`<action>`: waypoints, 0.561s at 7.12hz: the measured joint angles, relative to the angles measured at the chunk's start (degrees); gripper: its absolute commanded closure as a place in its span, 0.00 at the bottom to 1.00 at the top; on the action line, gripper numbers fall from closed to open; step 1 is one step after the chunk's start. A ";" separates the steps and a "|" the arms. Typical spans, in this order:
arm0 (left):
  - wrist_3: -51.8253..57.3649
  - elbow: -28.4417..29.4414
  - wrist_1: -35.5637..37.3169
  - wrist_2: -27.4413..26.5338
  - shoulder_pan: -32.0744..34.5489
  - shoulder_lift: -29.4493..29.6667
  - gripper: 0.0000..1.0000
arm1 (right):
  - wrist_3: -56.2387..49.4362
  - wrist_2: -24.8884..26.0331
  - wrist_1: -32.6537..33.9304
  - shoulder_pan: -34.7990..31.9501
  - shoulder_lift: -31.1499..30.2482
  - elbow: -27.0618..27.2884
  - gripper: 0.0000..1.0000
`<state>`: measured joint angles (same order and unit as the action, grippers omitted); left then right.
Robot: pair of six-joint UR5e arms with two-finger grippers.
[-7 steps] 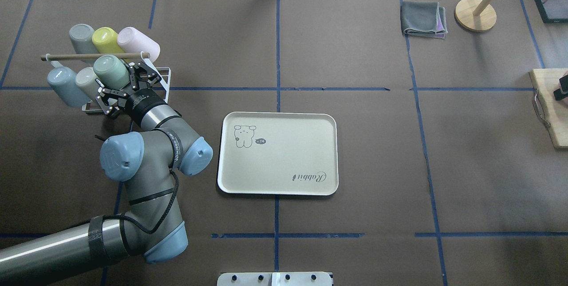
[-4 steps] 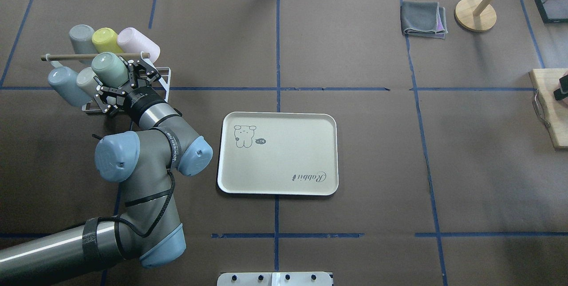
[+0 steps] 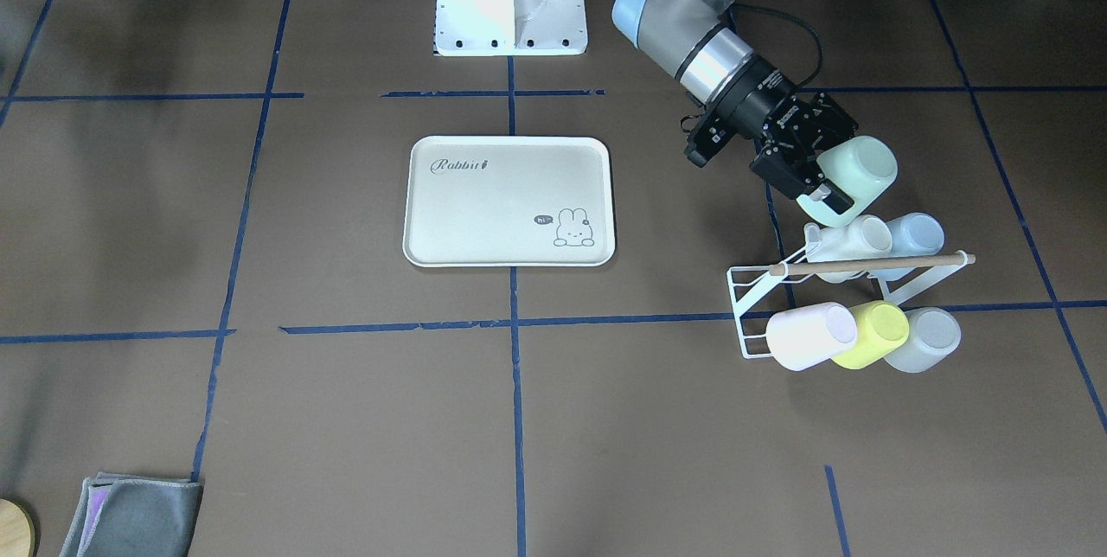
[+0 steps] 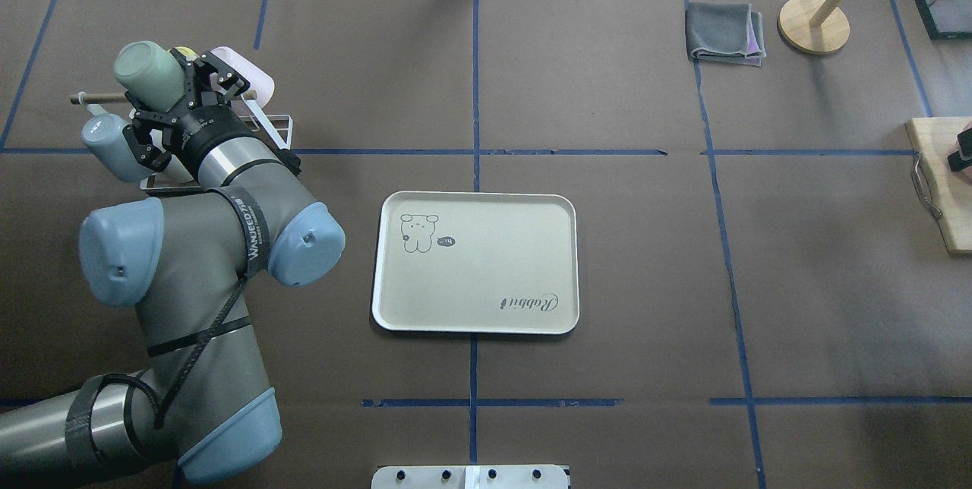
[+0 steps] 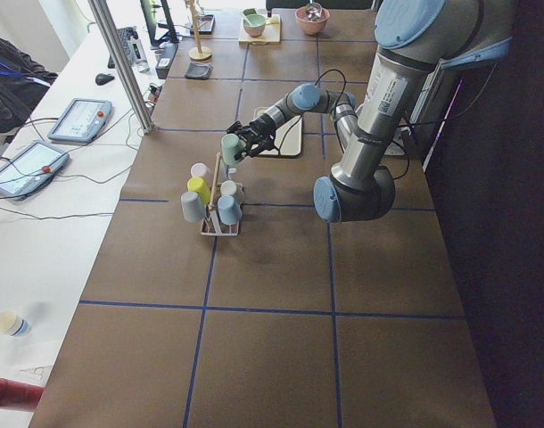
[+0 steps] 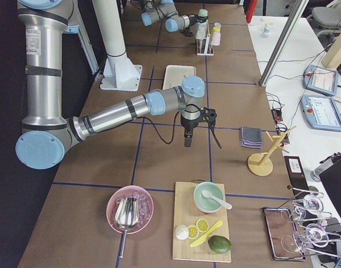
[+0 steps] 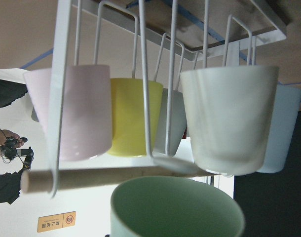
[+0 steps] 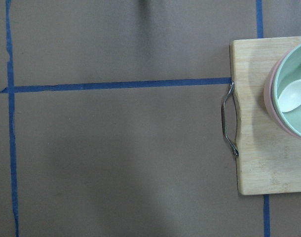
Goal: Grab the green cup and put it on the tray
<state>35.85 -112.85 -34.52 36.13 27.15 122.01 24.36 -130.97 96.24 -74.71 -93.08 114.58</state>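
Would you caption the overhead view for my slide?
Left gripper holds green cup above the rack; tray sits empty.

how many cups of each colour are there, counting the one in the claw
green cup: 1
cream cup: 1
pale blue cup: 1
pink cup: 1
yellow cup: 1
grey cup: 1
total: 6

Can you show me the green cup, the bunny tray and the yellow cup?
green cup [image 4: 143, 67]: overhead view, on its bottom end.
tray [image 4: 486, 261]: overhead view, bare middle of its floor.
yellow cup [image 3: 875, 332]: front-facing view, on its side.
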 measured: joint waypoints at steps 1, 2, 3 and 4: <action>-0.58 -3.61 -0.15 0.20 0.59 0.20 0.60 | 0.04 0.01 0.00 0.00 0.00 -0.06 0.00; -3.47 -6.25 -0.62 1.21 0.82 0.48 0.61 | 0.06 0.01 0.00 0.00 0.00 -0.13 0.00; -9.43 -7.62 -2.08 3.67 0.73 0.69 0.62 | 0.07 0.01 0.00 -0.03 0.00 -0.19 0.00; -16.19 -8.16 -5.05 6.91 0.47 0.82 0.62 | 0.05 0.04 0.00 -0.09 0.00 -0.22 0.00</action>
<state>19.66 -121.02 -39.57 43.04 27.62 122.83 24.42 -130.94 96.24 -74.80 -93.08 114.37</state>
